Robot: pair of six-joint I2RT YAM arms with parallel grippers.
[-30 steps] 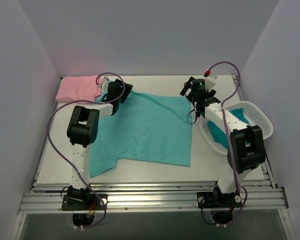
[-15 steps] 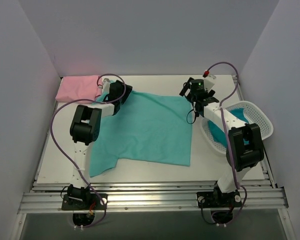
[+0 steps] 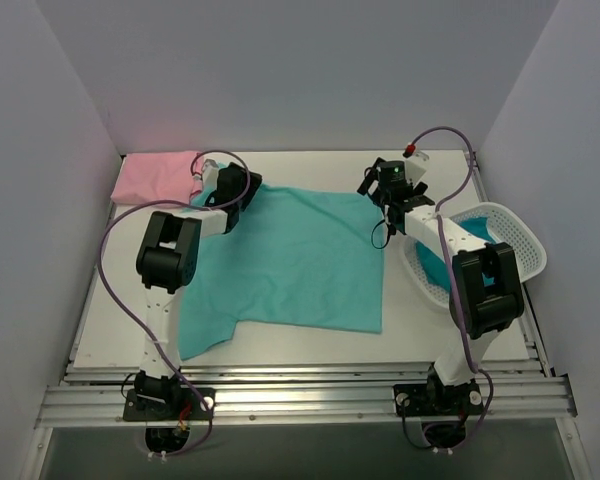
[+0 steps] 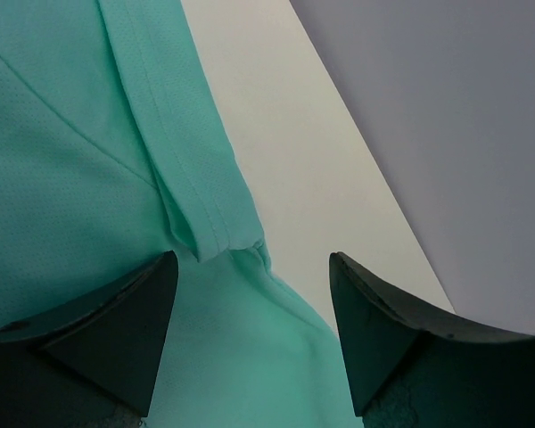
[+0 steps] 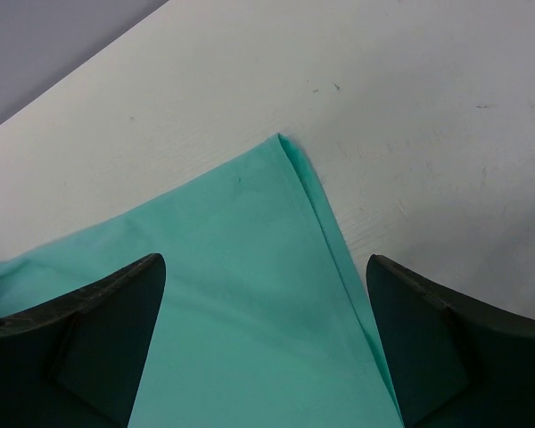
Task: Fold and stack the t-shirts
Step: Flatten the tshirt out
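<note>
Mint tee (image 3: 290,260) lies flat, spread for folding. Left gripper (image 4: 250,267) hangs over its far-left sleeve hem, jaws wide. Right gripper (image 5: 266,260) is over its far-right corner, also gaping, holding nothing. Lined up, I'd say, to pinch both corners. Pink tee (image 3: 155,177) sits folded beyond its far-left.

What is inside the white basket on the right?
Darker teal cloth lies in the basket, partly covered by the right arm; whatever lies beneath it is hidden.
</note>
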